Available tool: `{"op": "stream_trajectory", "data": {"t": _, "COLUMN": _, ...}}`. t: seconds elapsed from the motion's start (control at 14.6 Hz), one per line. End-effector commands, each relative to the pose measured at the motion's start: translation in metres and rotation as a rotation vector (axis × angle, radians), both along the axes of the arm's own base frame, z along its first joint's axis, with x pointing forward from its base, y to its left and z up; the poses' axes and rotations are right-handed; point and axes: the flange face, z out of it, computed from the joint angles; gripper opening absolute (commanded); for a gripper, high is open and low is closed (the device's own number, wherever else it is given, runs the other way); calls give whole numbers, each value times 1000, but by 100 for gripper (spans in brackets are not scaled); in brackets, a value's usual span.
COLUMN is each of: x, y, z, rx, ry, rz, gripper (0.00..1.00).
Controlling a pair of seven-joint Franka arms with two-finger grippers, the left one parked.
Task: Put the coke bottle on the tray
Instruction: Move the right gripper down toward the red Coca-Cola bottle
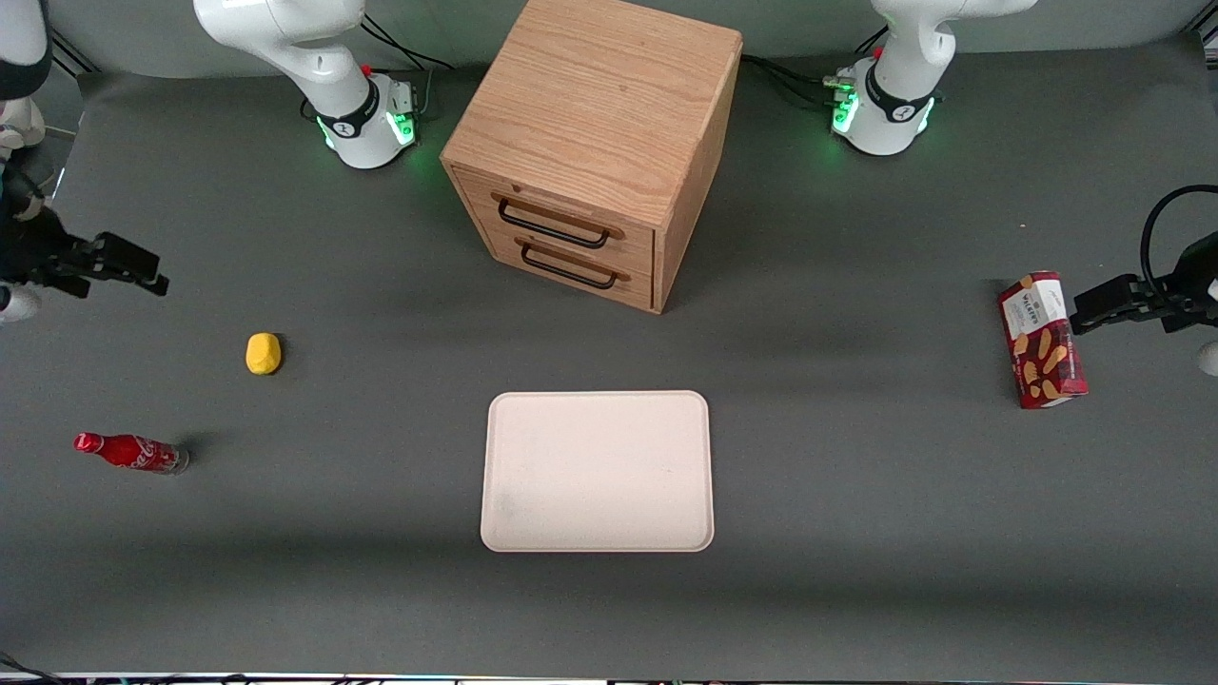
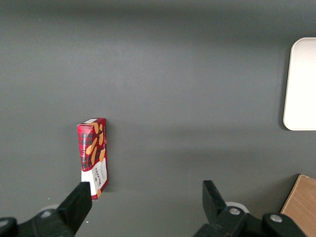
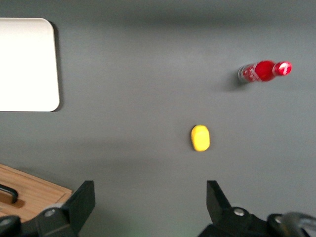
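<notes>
The tool (image 1: 143,271) hangs above the dark grey bench (image 1: 856,533) at the working arm's end, fingers spread wide, gripping nothing. The small slim red coke bottle with white script logo (image 1: 131,452) stands nearer the camera, with the yellow rounded lump (image 1: 263,353) between them. Risk: a narrow upright bottle could tip on approach. The large flat cream-pink tray (image 1: 598,471) sits mid-bench, well apart.

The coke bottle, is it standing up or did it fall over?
Standing up: the coke bottle rests on its clear base, cap topmost. The open gripper hovers apart from it.
</notes>
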Motion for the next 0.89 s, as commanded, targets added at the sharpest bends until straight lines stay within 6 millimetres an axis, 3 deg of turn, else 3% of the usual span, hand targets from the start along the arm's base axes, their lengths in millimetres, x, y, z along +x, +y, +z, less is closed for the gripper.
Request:
{"op": "stream_trajectory", "data": {"t": 0.0, "x": 29, "y": -17, "z": 1, "rx": -30, "ry": 5, "rz": 71, "gripper": 100}}
{"op": "stream_trajectory", "data": {"t": 0.14, "x": 41, "y": -33, "z": -11, "rx": -43, "ry": 20, "rz": 139, "gripper": 100}}
{"op": "stream_trajectory", "data": {"t": 0.62, "x": 71, "y": -124, "z": -88, "rx": -51, "ry": 1, "rz": 360, "gripper": 100}}
{"op": "stream_trajectory", "data": {"t": 0.82, "x": 81, "y": -159, "z": -112, "rx": -78, "ry": -50, "rz": 459, "gripper": 100}}
